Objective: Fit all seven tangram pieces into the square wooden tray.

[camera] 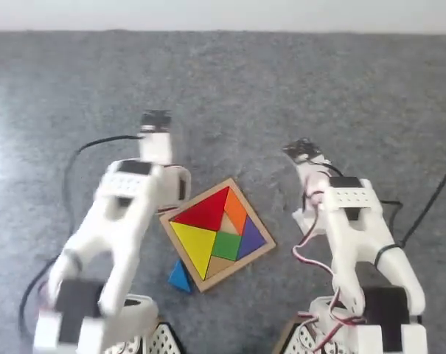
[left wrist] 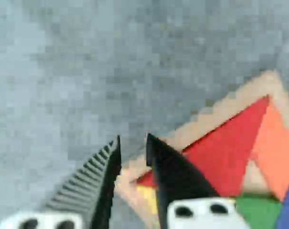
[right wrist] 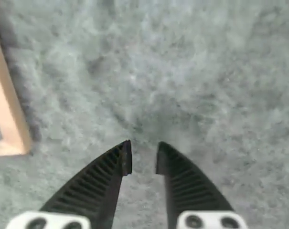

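Grey, fuzzy carpet covers the whole table. The square wooden tray (camera: 242, 265) lies on it turned like a diamond, between the two arms.

The left pincer (left wrist: 133, 143) hangs with its tips a narrow slit apart and nothing between them, right above the tray's left corner. The red triangle (left wrist: 220, 143) starts just to the right of the tips. The right pincer (right wrist: 143, 148) is likewise slightly parted and empty. It sits over bare carpet, with the tray's rim off to one side and apart from it.

The yellow triangle (camera: 193, 243), orange piece (camera: 236, 210), green square (camera: 226, 243) and purple triangle (camera: 251, 237) sit in the tray. Two tan patches among them could be bare slots or unpainted pieces; I cannot tell which.

The blue triangle (camera: 180, 277) lies outside, touching or nearly touching the tray's edge. It is behind the left pincer, towards that arm's base.

Risks, as I judge them:
- If the left pincer comes straight down, it would strike the rim, shove the tray and unsettle the seated pieces.
- The blue piece is flat and low on the pile, so the tips may skid off it or push it under the tray's edge.
- The left arm's own body hangs over that spot, so reaching back there looks cramped.
- A black cable (camera: 82, 151) trails beside the left arm.
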{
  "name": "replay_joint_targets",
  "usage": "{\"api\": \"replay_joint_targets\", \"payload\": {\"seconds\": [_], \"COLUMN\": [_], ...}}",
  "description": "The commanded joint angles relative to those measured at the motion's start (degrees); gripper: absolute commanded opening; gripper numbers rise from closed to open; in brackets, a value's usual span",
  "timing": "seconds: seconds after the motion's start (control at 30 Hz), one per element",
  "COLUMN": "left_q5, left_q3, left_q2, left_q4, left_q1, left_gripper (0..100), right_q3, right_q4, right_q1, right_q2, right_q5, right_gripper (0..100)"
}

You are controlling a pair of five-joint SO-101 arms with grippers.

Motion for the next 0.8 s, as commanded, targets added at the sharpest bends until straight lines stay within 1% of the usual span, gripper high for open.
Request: {"api": "replay_joint_targets", "payload": {"seconds": [0.0,0.07,0.13,0.23,0.3,0.37,0.5,0.63,0.77], "left_q5": [0.79,0.88,0.79,0.70,0.70,0.62,0.62,0.62,0.62], "left_q3": [4.18,7.69,10.51,14.55,16.04,16.40,15.34,13.49,12.09], "left_q2": [-20.31,-28.84,-34.20,-36.84,-36.31,-34.99,-30.95,-26.20,-23.12], "left_q4": [0.18,1.67,3.08,2.37,0.09,-1.67,-4.40,-4.57,-4.66], "left_q1": [-7.65,-10.90,-12.04,-11.87,-12.31,-13.71,-17.23,-17.49,-17.49], "left_gripper": [9,11,13,13,13,13,13,13,13], "right_q3": [-8.44,-14.15,-20.31,-28.75,-32.44,-35.34,-42.90,-48.26,-49.67], "right_q4": [7.78,12.09,14.73,17.01,17.01,16.40,15.96,17.54,17.71], "right_q1": [-7.43,-12.79,-18.77,-26.42,-29.76,-31.60,-32.13,-32.22,-31.87], "right_q2": [0.13,1.01,3.12,7.96,12.00,16.84,26.95,35.03,38.20], "right_q5": [-3.25,-7.12,-10.20,-13.27,-14.42,-14.68,-16.35,-16.18,-15.65], "right_gripper": [17.6,18.3,18.6,22.6,24.6,24.6,24.7,24.8,24.6]}}
